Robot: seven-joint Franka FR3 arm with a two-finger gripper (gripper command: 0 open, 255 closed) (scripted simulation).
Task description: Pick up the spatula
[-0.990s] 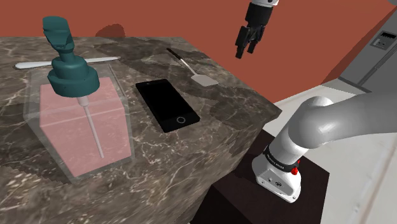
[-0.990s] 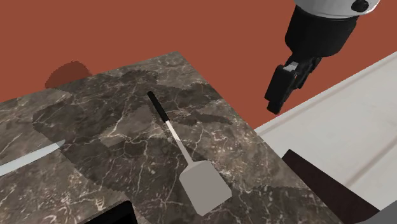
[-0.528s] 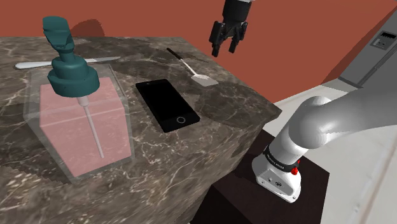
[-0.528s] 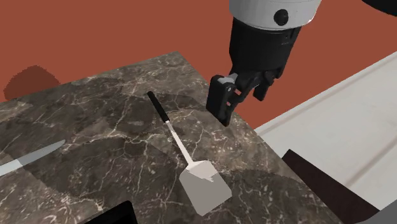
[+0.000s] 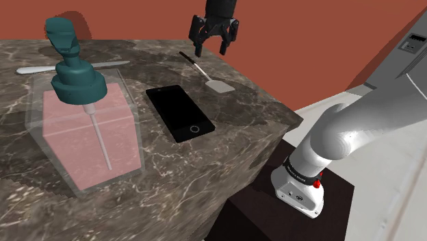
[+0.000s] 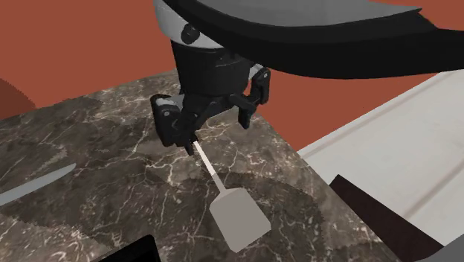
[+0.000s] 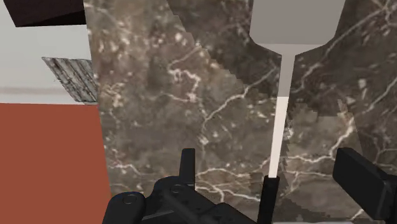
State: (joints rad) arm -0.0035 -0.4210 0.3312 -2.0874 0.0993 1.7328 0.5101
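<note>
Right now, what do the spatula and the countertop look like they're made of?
Spatula: flat pale grey blade and thin shaft, matte with no glint, so it could be metal or plastic, I can't say which; the handle is plain black. Countertop: dark brown with white veining, looks like marble or a similar stone.

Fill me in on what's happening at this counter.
A white Franka arm is poised to take the spatula, which lies flat on the dark marble counter. Its black hand hangs open over the spatula's dark handle end. The handle sits between the fingers with neither touching it, so nothing is gripped or lifted yet. A black smartphone and a clear soap dispenser with a teal pump sit nearby on the counter.
</note>
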